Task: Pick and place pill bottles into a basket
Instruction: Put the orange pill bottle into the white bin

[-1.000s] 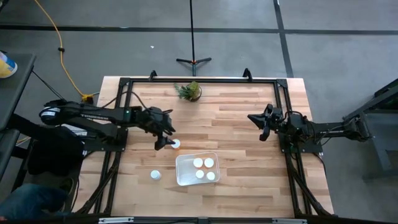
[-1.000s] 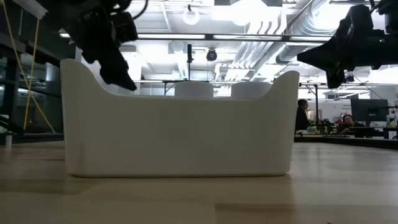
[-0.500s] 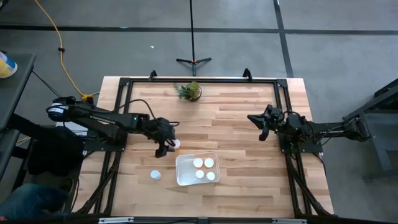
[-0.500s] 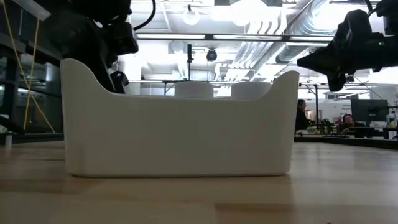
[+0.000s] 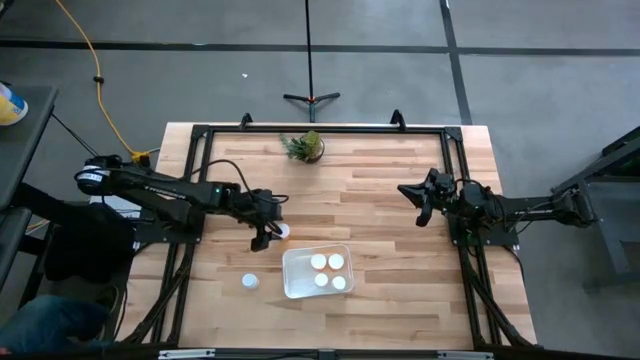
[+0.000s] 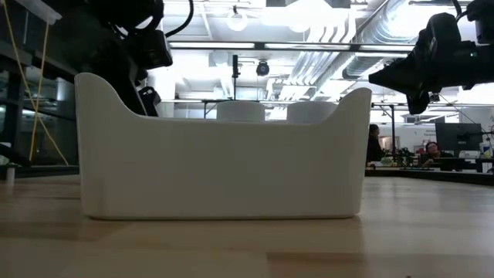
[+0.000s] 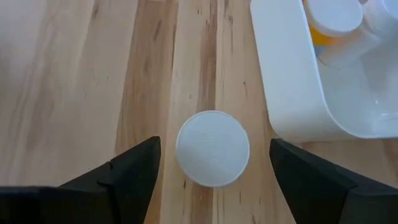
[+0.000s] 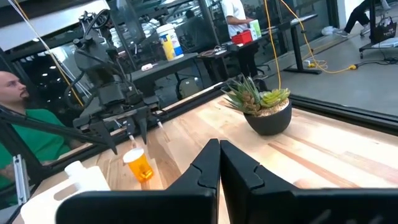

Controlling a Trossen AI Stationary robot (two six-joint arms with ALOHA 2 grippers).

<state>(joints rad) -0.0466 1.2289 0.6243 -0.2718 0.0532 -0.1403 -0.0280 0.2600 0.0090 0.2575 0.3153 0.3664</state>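
The left gripper (image 5: pixel 272 236) is hanging over one pill bottle (image 7: pixel 212 148) with its fingers (image 7: pixel 127 171) wide apart on either side of the white cap, just beside the basket (image 5: pixel 296 285). The bottle is standing on the tabletop (image 5: pixel 380 190). The right gripper (image 5: pixel 415 204) is waiting closed, well apart.

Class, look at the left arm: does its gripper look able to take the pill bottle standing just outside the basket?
Probably yes. The left gripper is open, its fingers on either side of the pill bottle, whose white cap lies between them. The basket stands close beside it, but nothing blocks the fingers.
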